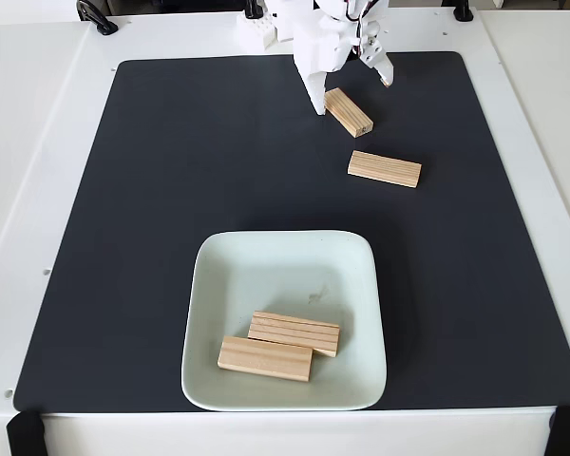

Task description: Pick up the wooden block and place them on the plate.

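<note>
In the fixed view, the pale square plate sits near the front of a dark mat and holds two wooden blocks lying side by side. Two more wooden blocks lie on the mat toward the back right: one angled right beside my gripper, one a little nearer the plate. My white gripper hangs open at the back of the mat, its long finger touching or just left of the angled block's far end and its short finger off to the right.
The dark mat covers most of a white table. The arm's white base stands at the back edge. Black clamps sit at the table's front corners.
</note>
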{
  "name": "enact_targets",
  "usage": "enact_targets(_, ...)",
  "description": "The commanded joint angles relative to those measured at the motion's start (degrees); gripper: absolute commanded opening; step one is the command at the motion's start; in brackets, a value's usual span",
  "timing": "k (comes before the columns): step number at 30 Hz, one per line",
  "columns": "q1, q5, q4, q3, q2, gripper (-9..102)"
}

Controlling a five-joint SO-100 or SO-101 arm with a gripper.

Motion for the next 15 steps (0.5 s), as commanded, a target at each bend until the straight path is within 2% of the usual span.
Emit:
enact_targets(1,0.18,-0.09,-0.53,-0.7,-0.09,45)
enact_targets(15,-1.05,-0.18,-0.62,-0.7,-0.7,40)
